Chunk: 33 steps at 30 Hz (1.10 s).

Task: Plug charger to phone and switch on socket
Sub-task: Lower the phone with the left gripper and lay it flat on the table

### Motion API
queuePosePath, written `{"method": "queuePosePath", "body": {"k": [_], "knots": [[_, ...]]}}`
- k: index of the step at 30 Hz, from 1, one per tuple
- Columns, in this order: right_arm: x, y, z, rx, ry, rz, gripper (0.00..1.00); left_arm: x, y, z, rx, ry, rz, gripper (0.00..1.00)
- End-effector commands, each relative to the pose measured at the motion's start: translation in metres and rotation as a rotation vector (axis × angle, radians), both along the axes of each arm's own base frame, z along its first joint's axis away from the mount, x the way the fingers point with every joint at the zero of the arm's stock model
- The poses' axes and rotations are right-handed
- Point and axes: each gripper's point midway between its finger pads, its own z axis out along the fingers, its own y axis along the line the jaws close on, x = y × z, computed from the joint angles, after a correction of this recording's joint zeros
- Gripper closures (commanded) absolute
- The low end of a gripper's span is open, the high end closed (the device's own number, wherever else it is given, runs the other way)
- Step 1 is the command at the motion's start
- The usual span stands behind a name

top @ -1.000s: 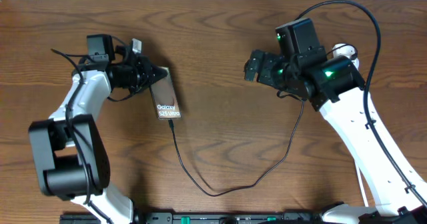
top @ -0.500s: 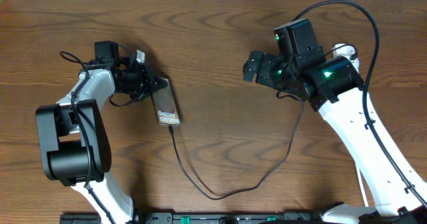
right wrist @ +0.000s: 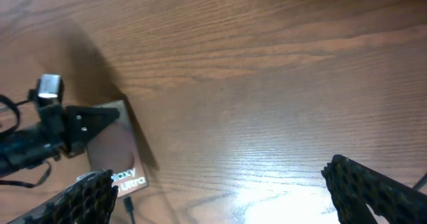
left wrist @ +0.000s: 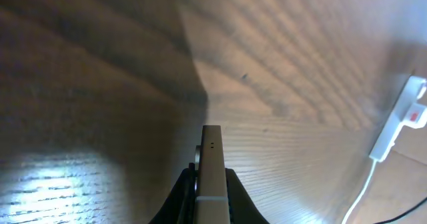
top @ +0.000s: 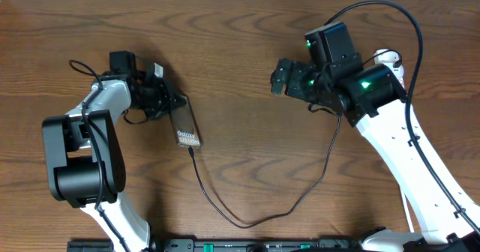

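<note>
Left gripper [top: 172, 102] clamped on top edge of phone [top: 187, 128], left half of desk. Charger [top: 247, 223] tip seen at phone's bottom edge, judged plugged. Right gripper [top: 279, 78] jaws wide, nothing held. Socket [left wrist: 397, 127] toward desk's far right edge; switch judged not yet pressed.

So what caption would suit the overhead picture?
Left gripper clamps the phone, charger cable meeting its lower end; right gripper hovers open.
</note>
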Motion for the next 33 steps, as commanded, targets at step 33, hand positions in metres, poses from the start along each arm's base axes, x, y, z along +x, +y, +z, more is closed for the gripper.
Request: {"method": "queuePosePath", "body": {"k": [33], "knots": [[-0.003,0.005,0.006,-0.012,-0.030,0.050,0.01,-0.023,0.021,-0.041,0.195,0.050,-0.003,0.87]]}}
